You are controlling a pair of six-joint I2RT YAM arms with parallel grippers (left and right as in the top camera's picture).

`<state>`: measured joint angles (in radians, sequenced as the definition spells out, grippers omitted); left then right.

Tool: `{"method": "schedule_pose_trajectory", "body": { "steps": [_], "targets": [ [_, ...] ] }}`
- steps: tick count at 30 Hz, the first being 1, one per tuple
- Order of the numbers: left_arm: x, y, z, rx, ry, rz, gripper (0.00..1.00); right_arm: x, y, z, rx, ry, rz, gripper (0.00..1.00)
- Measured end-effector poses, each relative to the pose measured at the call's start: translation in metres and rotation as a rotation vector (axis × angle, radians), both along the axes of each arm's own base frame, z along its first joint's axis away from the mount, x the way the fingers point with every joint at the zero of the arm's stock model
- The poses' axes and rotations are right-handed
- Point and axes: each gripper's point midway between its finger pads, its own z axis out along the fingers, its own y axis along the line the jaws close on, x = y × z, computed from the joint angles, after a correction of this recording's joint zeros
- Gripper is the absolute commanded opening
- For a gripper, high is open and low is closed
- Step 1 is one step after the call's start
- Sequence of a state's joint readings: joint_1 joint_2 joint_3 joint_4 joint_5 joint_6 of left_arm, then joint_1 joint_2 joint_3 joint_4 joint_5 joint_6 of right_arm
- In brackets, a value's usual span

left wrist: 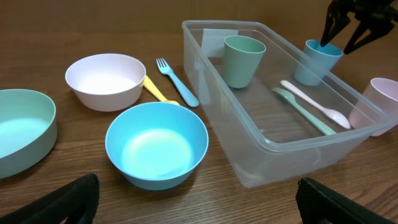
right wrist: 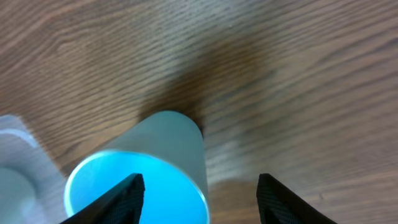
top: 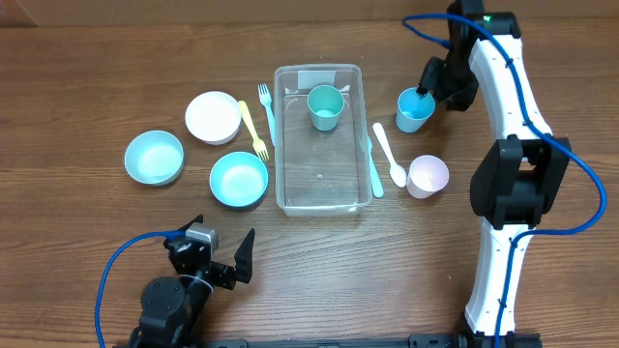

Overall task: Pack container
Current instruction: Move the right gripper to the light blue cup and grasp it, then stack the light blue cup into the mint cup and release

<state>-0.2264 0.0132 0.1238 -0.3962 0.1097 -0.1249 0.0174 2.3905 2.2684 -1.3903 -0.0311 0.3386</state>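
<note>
The container [top: 286,145], a clear rectangular bin, stands mid-table with a green cup [top: 325,106] upright inside it; it also shows in the left wrist view [left wrist: 273,146]. A blue cup [top: 414,112] stands just right of the container. My right gripper [top: 428,90] is open over this cup. In the right wrist view [right wrist: 199,183] one finger is over the cup's mouth and the other is outside its wall [right wrist: 174,134]. My left gripper [top: 227,263] is open and empty near the front edge, facing a blue bowl [left wrist: 155,143].
A white bowl [top: 213,117], a light-blue bowl [top: 154,157] and the blue bowl [top: 239,180] sit left of the container, with a yellow fork [top: 253,130] and a blue fork [top: 267,111]. On the right lie a teal utensil [top: 373,169], a white spoon [top: 390,155] and a pink cup [top: 427,176].
</note>
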Motion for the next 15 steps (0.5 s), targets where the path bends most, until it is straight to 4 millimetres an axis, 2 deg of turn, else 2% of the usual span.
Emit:
{"method": "schedule_pose_trajectory", "body": {
  "steps": [2,3,4,5,8,10,11,13,15],
  "targets": [
    [0.000,0.000,0.000,0.000,0.000,0.000,1.00,-0.003,0.003,-0.016,0.017,0.018,0.009,0.57],
    [0.000,0.000,0.000,0.000,0.000,0.000,1.00,-0.005,0.004,-0.025,0.023,0.026,0.012,0.47],
    [0.000,0.000,0.000,0.000,0.000,0.000,1.00,-0.008,0.005,-0.034,0.030,0.041,0.018,0.22],
    [0.000,0.000,0.000,0.000,0.000,0.000,1.00,-0.011,0.005,-0.041,0.032,0.052,0.020,0.04],
    [0.000,0.000,0.000,0.000,0.000,0.000,1.00,-0.014,0.006,-0.046,0.038,0.061,0.027,0.04],
    [0.000,0.000,0.000,0.000,0.000,0.000,1.00,-0.016,0.006,-0.040,0.039,0.071,0.026,0.04],
    [0.000,0.000,0.000,0.000,0.000,0.000,1.00,-0.015,0.006,-0.032,0.038,0.069,0.026,0.04],
    [0.000,0.000,0.000,0.000,0.000,0.000,1.00,-0.002,0.006,0.003,0.032,0.012,0.026,0.04],
    [0.000,0.000,0.000,0.000,0.000,0.000,1.00,0.011,0.007,0.051,0.026,-0.085,0.023,0.04]
  ]
}}
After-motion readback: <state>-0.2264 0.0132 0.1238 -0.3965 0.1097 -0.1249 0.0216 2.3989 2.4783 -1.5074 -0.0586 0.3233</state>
